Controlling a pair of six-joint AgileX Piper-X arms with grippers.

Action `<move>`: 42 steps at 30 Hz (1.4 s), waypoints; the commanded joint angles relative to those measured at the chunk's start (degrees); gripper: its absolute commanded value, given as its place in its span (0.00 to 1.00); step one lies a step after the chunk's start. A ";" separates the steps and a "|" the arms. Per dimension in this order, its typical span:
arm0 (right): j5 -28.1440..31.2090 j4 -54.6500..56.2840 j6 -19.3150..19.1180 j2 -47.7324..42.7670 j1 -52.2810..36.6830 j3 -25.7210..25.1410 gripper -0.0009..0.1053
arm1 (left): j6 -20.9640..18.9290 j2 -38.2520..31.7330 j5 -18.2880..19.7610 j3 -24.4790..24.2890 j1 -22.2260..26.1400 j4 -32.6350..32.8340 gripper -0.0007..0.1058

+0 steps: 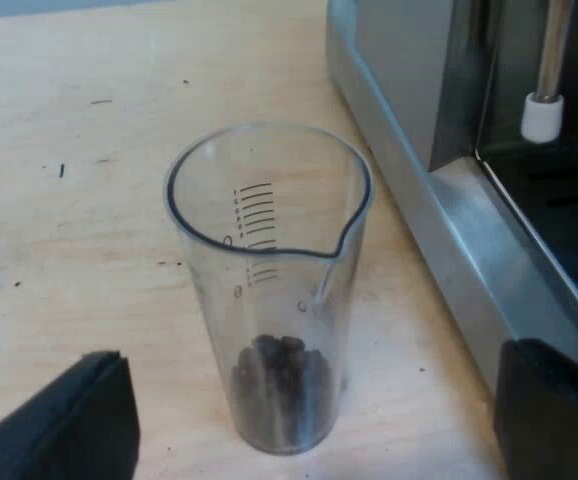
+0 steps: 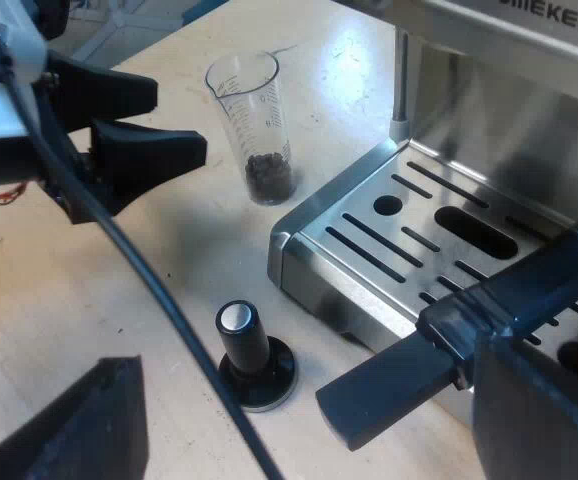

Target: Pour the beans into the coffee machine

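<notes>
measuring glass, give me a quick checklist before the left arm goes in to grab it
1. measuring glass upright on the table: ok
2. beans sit at its bottom, far below the rim: ok
3. left gripper has its jaws open wider than the glass: ok
4. jaws around the glass: not ok, the right wrist view shows them short of it
5. room for a jaw between the glass and the espresso machine: cannot tell, they stand close
6. tamper apart from the glass and off the approach: ok
</notes>
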 commanded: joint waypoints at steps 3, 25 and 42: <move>0.09 -0.79 -0.13 -0.18 0.09 -0.64 0.65 | -0.60 5.89 -1.38 -0.74 -0.29 -7.21 0.84; 0.09 -0.79 -0.13 -0.18 0.09 -0.64 0.65 | -0.60 23.75 -0.19 -10.10 -0.29 -15.76 0.84; 0.09 -0.79 -0.13 -0.18 0.09 -0.64 0.65 | -0.60 21.72 7.51 -9.95 -0.29 -12.93 0.25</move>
